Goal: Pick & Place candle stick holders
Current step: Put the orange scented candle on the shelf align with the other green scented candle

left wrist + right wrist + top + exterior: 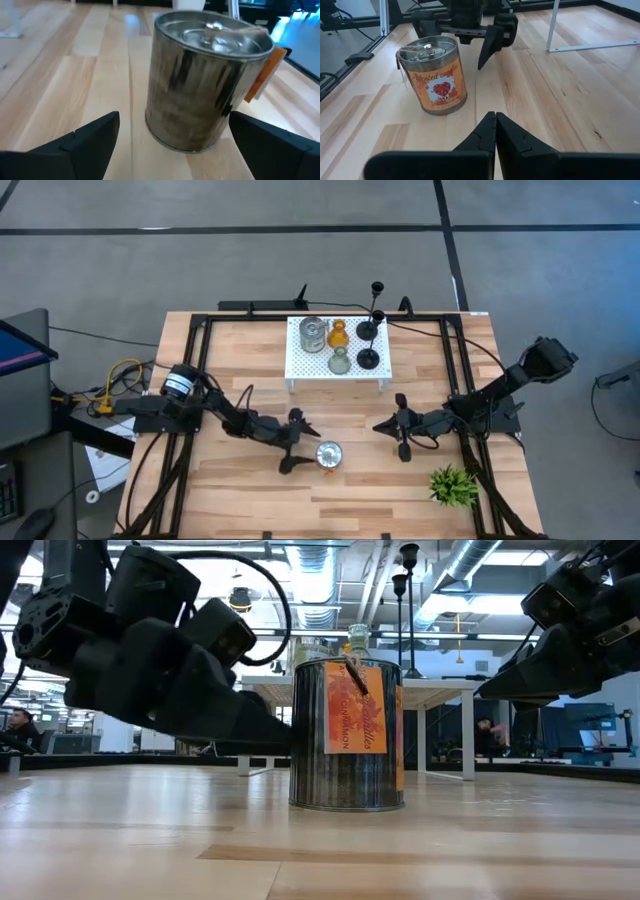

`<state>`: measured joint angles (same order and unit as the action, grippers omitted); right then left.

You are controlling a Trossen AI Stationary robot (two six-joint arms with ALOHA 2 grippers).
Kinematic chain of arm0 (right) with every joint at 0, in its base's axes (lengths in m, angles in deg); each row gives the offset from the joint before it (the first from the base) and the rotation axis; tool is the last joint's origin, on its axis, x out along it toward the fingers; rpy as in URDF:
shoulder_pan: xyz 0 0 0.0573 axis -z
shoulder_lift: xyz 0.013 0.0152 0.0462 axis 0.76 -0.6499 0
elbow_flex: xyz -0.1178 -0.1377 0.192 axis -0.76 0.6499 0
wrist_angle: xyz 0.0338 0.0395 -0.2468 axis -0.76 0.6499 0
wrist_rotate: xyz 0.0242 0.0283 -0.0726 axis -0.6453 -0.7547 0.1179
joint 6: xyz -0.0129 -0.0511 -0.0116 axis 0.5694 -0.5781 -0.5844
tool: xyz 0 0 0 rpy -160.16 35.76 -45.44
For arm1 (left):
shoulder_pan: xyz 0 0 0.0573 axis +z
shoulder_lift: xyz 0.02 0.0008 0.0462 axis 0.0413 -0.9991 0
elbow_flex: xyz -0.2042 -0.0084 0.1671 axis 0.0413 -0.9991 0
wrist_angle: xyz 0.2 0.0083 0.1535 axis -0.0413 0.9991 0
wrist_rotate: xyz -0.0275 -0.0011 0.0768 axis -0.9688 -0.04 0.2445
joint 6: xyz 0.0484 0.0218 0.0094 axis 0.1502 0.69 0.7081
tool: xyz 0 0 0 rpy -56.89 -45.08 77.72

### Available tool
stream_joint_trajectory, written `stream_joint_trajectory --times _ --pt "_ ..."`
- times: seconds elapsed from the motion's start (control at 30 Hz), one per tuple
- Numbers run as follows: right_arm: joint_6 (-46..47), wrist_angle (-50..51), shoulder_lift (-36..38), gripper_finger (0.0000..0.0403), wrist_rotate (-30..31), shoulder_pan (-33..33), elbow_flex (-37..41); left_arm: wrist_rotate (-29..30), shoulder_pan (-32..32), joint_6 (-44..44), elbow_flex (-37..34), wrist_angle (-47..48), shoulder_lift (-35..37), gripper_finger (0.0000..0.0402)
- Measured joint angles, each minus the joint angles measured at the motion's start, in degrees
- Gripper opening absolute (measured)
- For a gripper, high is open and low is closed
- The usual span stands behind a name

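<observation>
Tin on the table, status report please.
Left gripper open, just short of tin, not gripping. Right gripper shut, waiting. Path clear.

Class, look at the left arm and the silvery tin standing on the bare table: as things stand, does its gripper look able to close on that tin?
Not as it stands. The left gripper is open right beside the silvery tin, both fingers short of it, and nothing lies between them. The right gripper waits shut, well clear.

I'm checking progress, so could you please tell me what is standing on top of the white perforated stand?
On the white perforated stand: a silvery tin, an amber glass holder, a grey-green holder and two black thin-stemmed holders. Nothing hides them from above; what lies under the stand cannot be seen.
</observation>
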<state>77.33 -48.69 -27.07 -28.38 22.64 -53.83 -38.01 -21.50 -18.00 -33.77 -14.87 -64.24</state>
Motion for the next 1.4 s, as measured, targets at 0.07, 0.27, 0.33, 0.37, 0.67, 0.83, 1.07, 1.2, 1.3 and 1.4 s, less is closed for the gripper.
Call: stream_joint_trajectory --times 0.07,0.27,0.33,0.37,0.67,0.83,1.07,1.2,1.3,1.4 --pt "0.00 0.00 0.00 0.0000 0.00 0.00 0.00 -0.03 -0.04 -0.04 0.71 0.18 -0.94 0.0383" --pt "0.50 0.07 0.00 0.0000 0.01 0.00 0.00 -2.51 -0.15 0.17 3.65 0.15 -4.33 0.0397" --pt "1.04 0.17 -0.02 0.0000 0.00 0.15 0.00 -4.35 -0.17 0.15 4.27 0.13 -4.67 0.0397" --pt "1.05 0.18 -0.14 0.0000 0.00 0.29 0.00 -4.75 -0.17 0.15 4.47 0.07 -4.80 0.0398" --pt "1.99 0.13 -0.22 0.0000 0.00 0.33 0.00 -4.71 -0.09 -1.55 4.99 0.09 -4.89 0.0399" --pt "3.07 0.07 -0.22 0.0000 -0.04 0.33 0.00 -4.72 -0.09 -1.56 6.57 0.07 -4.89 0.0399" --pt "6.88 0.07 -0.22 0.0000 -0.20 0.22 0.00 -6.84 -0.31 -0.83 7.18 0.09 -4.90 0.0396" --pt "6.88 0.07 -0.22 0.0000 -0.20 0.22 0.00 -9.58 -0.31 -1.05 6.39 0.01 -4.86 0.0396" --pt "6.86 0.07 -0.22 0.0000 -0.20 0.22 0.00 -10.10 -0.04 -0.80 4.66 0.11 -4.49 0.0395" --pt "6.86 0.09 -0.22 0.0000 -0.20 0.22 0.00 -9.90 0.51 -1.39 2.92 0.37 -3.22 0.0395"
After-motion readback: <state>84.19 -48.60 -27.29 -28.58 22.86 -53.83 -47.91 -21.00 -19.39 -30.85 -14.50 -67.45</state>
